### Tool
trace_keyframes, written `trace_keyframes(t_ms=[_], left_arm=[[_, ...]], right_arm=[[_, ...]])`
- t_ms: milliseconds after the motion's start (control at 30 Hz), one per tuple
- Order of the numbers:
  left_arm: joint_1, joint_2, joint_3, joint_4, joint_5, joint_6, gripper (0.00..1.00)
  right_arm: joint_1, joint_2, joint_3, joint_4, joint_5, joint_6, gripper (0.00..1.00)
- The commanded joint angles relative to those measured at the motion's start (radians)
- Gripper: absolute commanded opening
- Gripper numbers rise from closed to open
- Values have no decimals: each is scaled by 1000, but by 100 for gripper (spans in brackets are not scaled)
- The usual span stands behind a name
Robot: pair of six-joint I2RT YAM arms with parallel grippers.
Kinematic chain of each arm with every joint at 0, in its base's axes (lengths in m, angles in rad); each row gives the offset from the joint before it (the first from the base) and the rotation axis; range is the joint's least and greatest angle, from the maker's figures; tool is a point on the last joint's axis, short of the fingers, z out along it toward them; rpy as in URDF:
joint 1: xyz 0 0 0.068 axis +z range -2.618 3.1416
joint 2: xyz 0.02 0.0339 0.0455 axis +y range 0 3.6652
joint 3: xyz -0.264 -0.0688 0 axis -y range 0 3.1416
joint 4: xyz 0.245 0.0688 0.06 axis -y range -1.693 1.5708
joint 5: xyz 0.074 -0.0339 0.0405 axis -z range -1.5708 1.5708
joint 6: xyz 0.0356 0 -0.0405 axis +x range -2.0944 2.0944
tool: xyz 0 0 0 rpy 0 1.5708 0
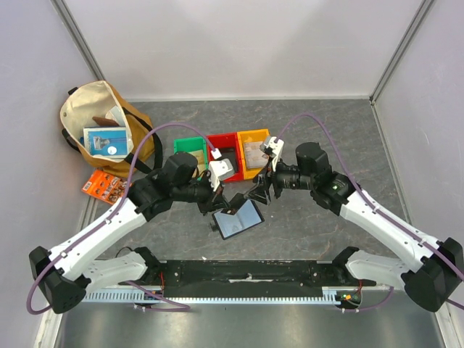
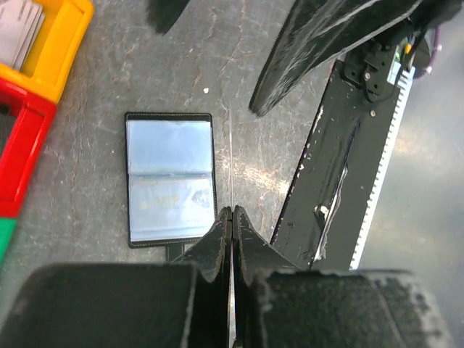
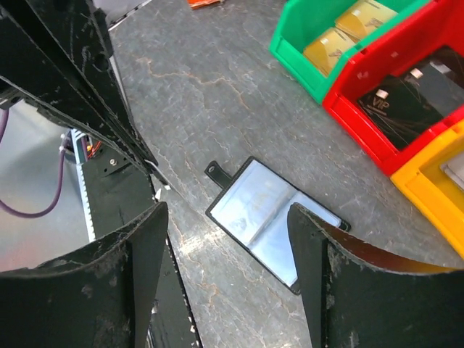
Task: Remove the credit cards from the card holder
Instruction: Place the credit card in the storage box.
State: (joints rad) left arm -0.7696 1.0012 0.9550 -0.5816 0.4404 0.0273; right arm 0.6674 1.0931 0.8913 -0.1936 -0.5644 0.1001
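Observation:
The card holder [image 1: 239, 220] lies open and flat on the grey table, its two shiny grey-blue panels facing up. It also shows in the left wrist view [image 2: 170, 177] and the right wrist view [image 3: 272, 217]. My left gripper [image 2: 232, 212] is shut on a thin card [image 2: 230, 156] seen edge-on, held above the table just right of the holder; in the top view it [image 1: 221, 203] hovers at the holder's far left corner. My right gripper [image 3: 227, 210] is open and empty above the holder, and in the top view it [image 1: 259, 194] is just beyond the holder.
Three bins stand behind the holder: green [image 1: 190, 148] with gold cards, red [image 1: 225, 148] with dark cards, yellow [image 1: 252, 148]. A tan bag [image 1: 101, 130] and an orange packet [image 1: 101, 186] lie at far left. The black base rail [image 1: 246, 272] runs along the near edge.

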Motion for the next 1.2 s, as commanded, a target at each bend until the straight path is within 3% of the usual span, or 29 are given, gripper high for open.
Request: trace_keyframes(t_ms=[0, 100, 300, 567, 733, 833, 967, 1067, 1167], left_arm=[[3, 48, 100, -112, 118, 221, 2], [4, 68, 131, -145, 127, 258, 2], [3, 89, 146, -164, 127, 286, 2], [3, 96, 131, -150, 121, 293, 2], [1, 86, 111, -121, 91, 281, 3], [4, 68, 85, -84, 28, 254, 18], [30, 30, 44, 11, -136, 189, 47], [68, -19, -8, 115, -432, 106, 68], [114, -79, -71, 193, -766, 34, 79]], right_arm=[[6, 39, 78, -16, -118, -92, 72], [12, 70, 104, -39, -187, -131, 66], [35, 114, 113, -67, -252, -165, 37], [52, 143, 118, -93, -359, -191, 31], [51, 152, 118, -93, -329, -191, 0], [51, 175, 130, -92, -252, -172, 0], [34, 226, 167, -81, -135, -106, 0], [28, 287, 214, -73, -8, -28, 0], [21, 369, 285, -70, 157, 48, 0]])
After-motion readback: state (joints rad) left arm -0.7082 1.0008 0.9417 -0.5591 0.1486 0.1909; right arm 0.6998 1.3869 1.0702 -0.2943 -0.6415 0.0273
